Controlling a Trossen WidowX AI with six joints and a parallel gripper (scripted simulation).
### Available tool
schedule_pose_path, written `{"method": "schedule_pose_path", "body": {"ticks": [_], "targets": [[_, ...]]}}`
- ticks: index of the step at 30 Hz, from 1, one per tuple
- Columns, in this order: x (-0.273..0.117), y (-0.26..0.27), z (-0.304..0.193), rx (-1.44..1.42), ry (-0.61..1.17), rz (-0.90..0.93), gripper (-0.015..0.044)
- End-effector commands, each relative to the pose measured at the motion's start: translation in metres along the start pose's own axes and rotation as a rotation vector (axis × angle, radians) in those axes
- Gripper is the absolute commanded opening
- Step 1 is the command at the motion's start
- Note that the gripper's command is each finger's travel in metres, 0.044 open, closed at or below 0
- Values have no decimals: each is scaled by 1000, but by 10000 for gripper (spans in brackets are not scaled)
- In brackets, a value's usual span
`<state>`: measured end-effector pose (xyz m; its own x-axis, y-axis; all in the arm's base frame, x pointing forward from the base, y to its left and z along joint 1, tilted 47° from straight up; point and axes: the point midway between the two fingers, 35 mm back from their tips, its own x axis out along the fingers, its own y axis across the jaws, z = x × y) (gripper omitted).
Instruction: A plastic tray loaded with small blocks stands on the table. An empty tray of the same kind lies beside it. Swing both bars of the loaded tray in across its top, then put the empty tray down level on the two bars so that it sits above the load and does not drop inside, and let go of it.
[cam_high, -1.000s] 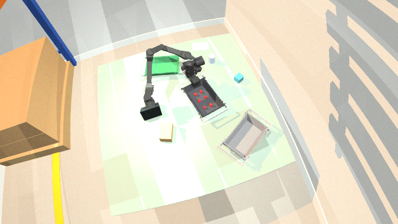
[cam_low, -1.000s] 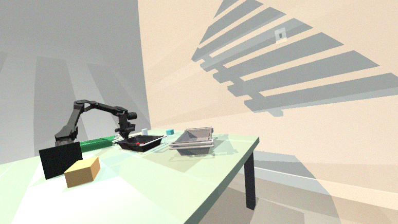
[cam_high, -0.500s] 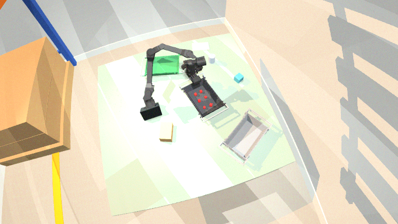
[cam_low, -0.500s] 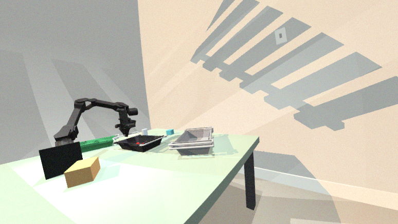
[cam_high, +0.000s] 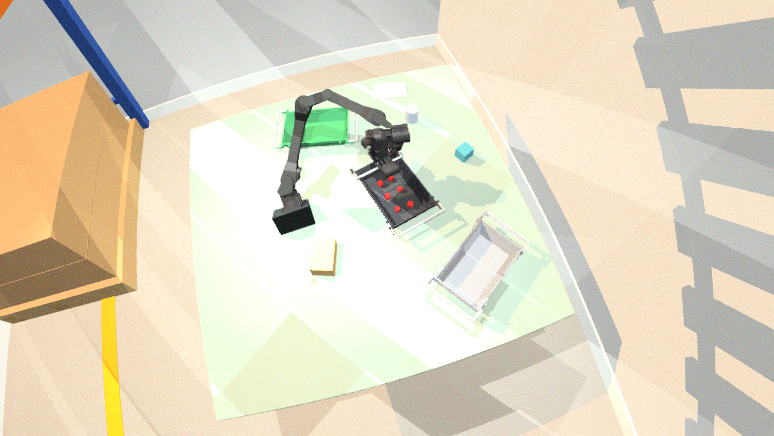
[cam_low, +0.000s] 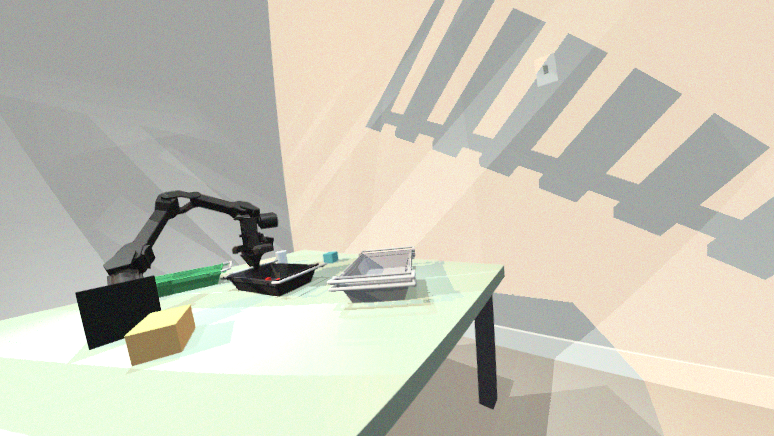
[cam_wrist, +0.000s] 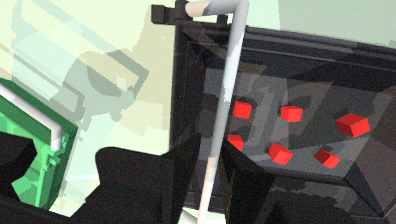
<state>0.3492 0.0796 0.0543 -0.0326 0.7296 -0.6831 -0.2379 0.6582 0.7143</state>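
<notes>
Wrist view: the gripper (cam_high: 388, 167) (cam_low: 256, 265) (cam_wrist: 209, 139) has its fingers parted by a narrow gap, clenched on nothing, with the white near bar (cam_high: 373, 168) (cam_wrist: 229, 90) running through the gap as seen from here. Whether either finger touches the bar, I cannot tell. That bar lies across one end of the black loaded tray (cam_high: 375, 200) (cam_low: 254, 284) (cam_wrist: 300, 42), inside its end rim. Six small red blocks (cam_high: 399, 189) (cam_low: 269, 279) (cam_wrist: 291, 114) sit apart on the tray's floor. The far bar (cam_high: 420, 221) (cam_low: 295, 273) stands outside the opposite end.

Beyond that end, the pale grey empty tray (cam_high: 482, 265) (cam_low: 379, 294) stands upright on the green table (cam_high: 270, 335) (cam_low: 270, 389) (cam_wrist: 115, 30), apart from the black one, its own bars out past its ends. On the other side, a green tray (cam_high: 324, 127) (cam_low: 189, 280) (cam_wrist: 67, 131) rests partly under the arched black arm (cam_high: 296, 135) (cam_low: 178, 200). A white cylinder (cam_high: 411, 113) (cam_low: 281, 256) and a teal block (cam_high: 464, 151) (cam_low: 330, 256) stand past the gripper; a tan block (cam_high: 323, 257) (cam_low: 159, 333) lies near the arm's base.
</notes>
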Motion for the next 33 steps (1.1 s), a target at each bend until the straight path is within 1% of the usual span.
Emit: {"method": "schedule_pose_path", "body": {"ticks": [1,4,8,10,12,33], "targets": [[0,-2,0,-4,-1,2,82],[-12,-2,0,-4,-1,1,82],[-37,1,1,-4,0,0,82],[-42,2,0,-4,0,1,82],[-36,0,0,3,-1,2,82],[-36,0,0,3,-1,2,82]]}}
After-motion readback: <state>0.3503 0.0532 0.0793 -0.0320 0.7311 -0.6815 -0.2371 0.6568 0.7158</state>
